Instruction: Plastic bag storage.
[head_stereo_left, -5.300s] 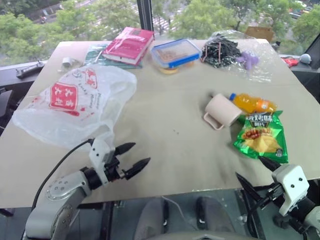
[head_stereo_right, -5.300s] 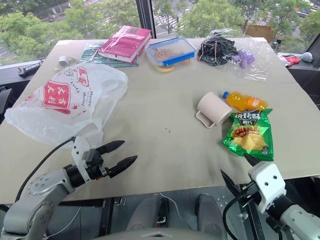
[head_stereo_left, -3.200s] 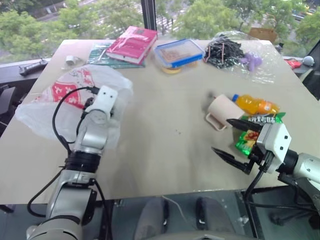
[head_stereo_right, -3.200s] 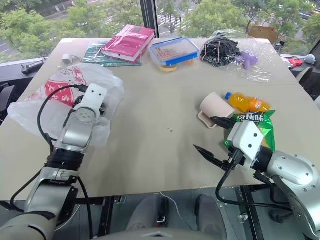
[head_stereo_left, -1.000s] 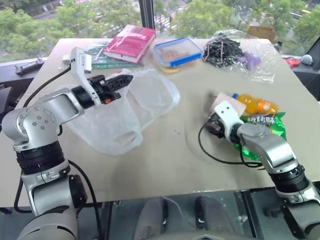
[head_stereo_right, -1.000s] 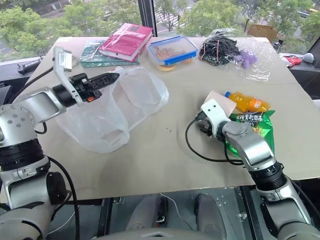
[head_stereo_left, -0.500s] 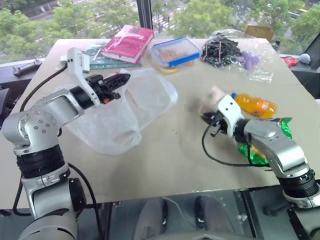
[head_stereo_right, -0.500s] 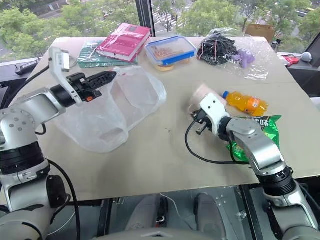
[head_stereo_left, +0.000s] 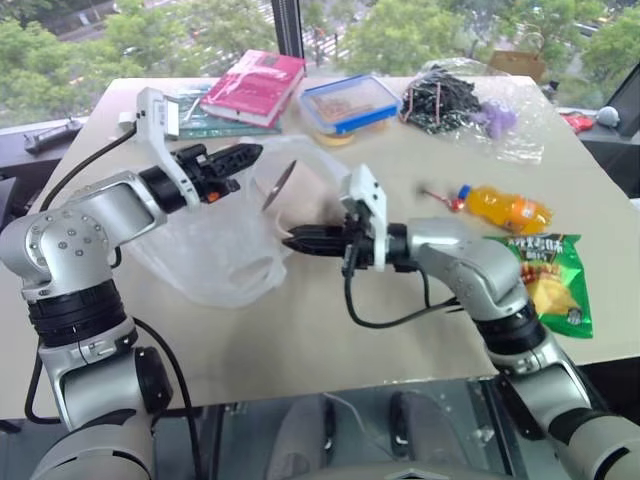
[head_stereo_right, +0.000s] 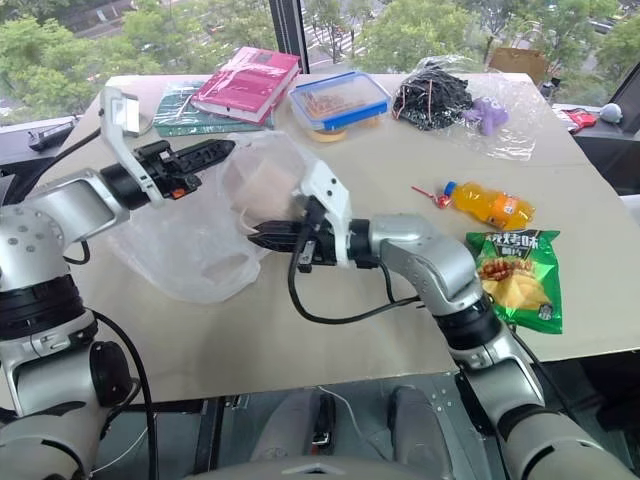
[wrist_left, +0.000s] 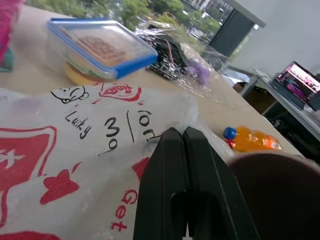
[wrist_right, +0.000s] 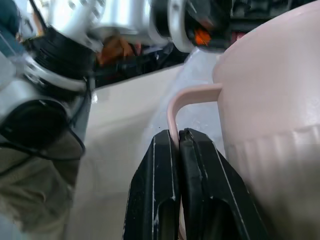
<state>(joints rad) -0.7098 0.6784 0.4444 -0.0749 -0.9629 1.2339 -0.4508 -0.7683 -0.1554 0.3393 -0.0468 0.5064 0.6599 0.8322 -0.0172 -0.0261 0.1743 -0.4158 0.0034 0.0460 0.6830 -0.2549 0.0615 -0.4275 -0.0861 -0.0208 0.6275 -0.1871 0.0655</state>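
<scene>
The right gripper (head_stereo_right: 258, 237) is clamped on the handle of the pink mug (wrist_right: 265, 125), carrying it level into the bag mouth. Beyond it, the left gripper (head_stereo_left: 250, 153), closed on the plastic bag (head_stereo_left: 215, 262) rim, lifts that mouth off the tabletop (head_stereo_left: 330, 330) so items enter.

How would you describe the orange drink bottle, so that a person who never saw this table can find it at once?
Look at the right half of the beige table, between the clear bag of black cables at the far edge and the green snack packet nearer the robot. The orange bottle lies there on its side, with a blue cap; nothing else on the table is orange liquid.
</scene>
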